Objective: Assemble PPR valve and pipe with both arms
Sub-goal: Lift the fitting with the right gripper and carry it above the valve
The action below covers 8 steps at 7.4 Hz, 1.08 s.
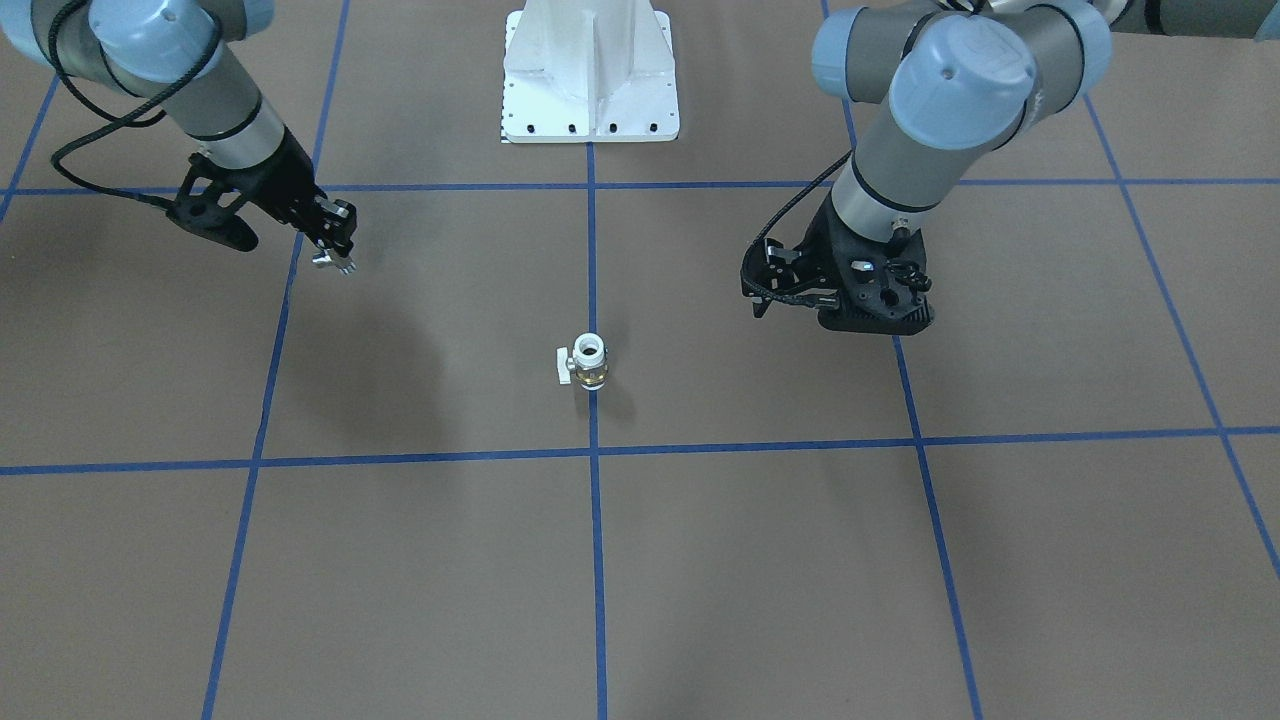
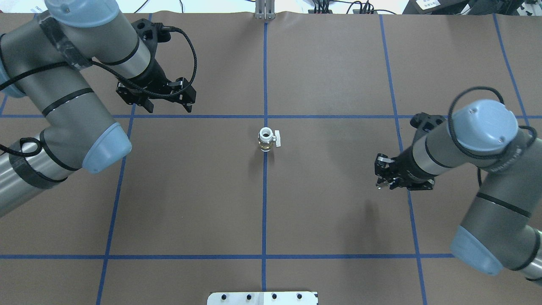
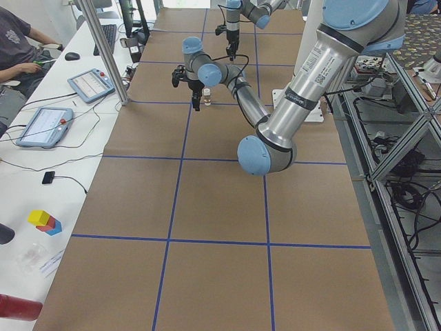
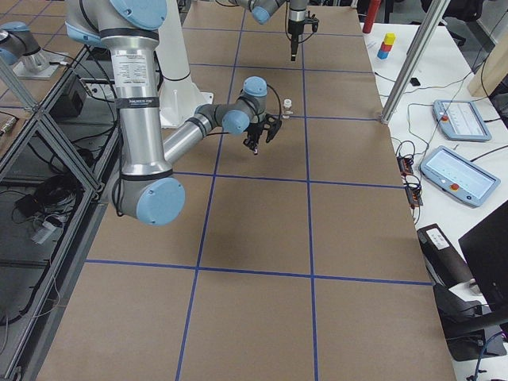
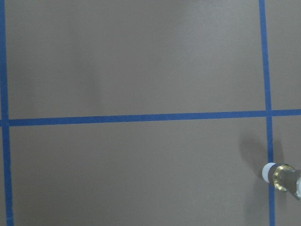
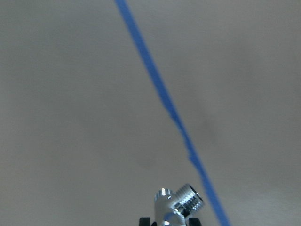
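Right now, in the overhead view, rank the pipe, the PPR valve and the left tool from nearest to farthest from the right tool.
1. pipe, held in the right tool.
2. PPR valve, at the table's centre.
3. left tool, far left side.

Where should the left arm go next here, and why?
Probably swing the left gripper across to the stubby white-and-brass PPR valve and lower over it. The valve stands upright on the blue tape line with nothing gripping it, and the left jaws look open and empty. The right gripper holds the small shiny silver pipe fitting, so only the valve is left to pick up.
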{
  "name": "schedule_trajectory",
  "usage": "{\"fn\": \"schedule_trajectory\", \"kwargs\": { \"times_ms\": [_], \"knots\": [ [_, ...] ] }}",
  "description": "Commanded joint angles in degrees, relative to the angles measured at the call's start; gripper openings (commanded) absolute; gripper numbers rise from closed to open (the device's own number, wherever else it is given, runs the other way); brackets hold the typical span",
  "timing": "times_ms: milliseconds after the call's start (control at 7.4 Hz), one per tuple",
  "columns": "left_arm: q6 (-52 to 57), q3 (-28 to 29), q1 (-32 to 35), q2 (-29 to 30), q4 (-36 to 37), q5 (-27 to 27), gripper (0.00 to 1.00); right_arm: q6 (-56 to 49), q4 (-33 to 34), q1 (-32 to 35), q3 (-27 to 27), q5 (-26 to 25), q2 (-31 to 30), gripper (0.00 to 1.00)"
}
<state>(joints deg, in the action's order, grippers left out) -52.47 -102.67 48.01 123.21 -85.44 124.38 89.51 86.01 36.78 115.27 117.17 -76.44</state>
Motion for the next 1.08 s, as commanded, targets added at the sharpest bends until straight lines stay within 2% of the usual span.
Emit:
{"fn": "schedule_trajectory", "kwargs": {
  "times_ms": [0,541,811,946],
  "knots": [
    [5.0,-3.6,0.7,-5.5,-0.1,-0.1,0.99,-1.5,10.8,0.7,-6.7,-0.5,17.2,0.0],
    [11.3,-7.2,1.7,-11.9,-0.2,-0.3,0.99,-5.3,11.9,0.8,-24.9,-0.2,37.9,0.0],
    [11.3,-7.2,1.7,-12.1,-0.2,-0.3,1.0,-14.0,12.5,0.8,-26.2,0.1,38.8,0.0],
    [11.3,-7.2,1.7,-12.1,-0.2,-0.3,1.0,-19.9,16.7,0.9,-26.1,0.2,40.0,0.0]
  ]
}}
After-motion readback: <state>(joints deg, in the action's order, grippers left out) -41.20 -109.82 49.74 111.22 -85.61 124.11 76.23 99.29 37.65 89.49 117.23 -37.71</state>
